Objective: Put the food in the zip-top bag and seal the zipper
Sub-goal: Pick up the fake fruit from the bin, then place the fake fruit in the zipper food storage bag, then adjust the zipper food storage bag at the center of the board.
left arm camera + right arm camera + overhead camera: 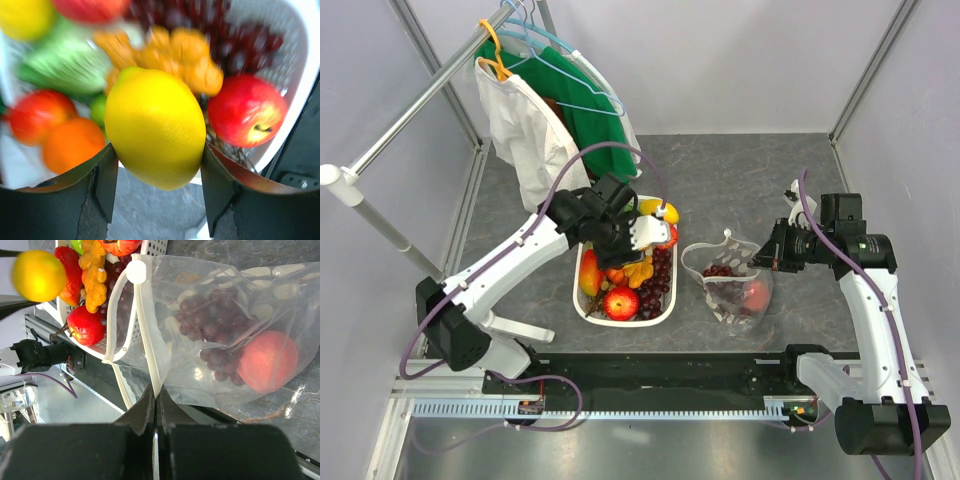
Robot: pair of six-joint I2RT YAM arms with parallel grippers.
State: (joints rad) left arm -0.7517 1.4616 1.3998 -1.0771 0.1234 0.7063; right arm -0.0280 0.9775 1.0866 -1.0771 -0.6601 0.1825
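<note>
Nearest the arm bases, at the 6 o'clock end of the white basket (582, 292), lies a red apple (621, 302), with dark grapes (660, 275) along the basket's 3 o'clock side. The zip-top bag (225, 295) lies on the table (740, 170) just beside the basket, at its 3 o'clock. It already holds a grape bunch (210, 325) and a peach-coloured fruit (267, 362).

The right hand (155, 400) is clenched on the bag's mouth edge, pinching the zipper (145, 325) and holding the mouth lifted towards the basket. The film looks thin, limp and slick, and it would likely fold shut if let go. The zipper strip is the stiffest part and the sensible place to hold.

Further out, over the basket's middle, the left hand (159, 150) is grasping the lemon (155, 130) across its middle, a finger against each flank. The lemon looks hard, glossy and rounded, probably light. It could squirt out of a grip set towards either tip, so the widest part is the right hold. Below it sit an orange (72, 142), another apple (247, 110) and green pieces (65, 65), blurred.

At the table's 11 o'clock a rail (430, 95) carries hangers with white and green garments (535, 135).
</note>
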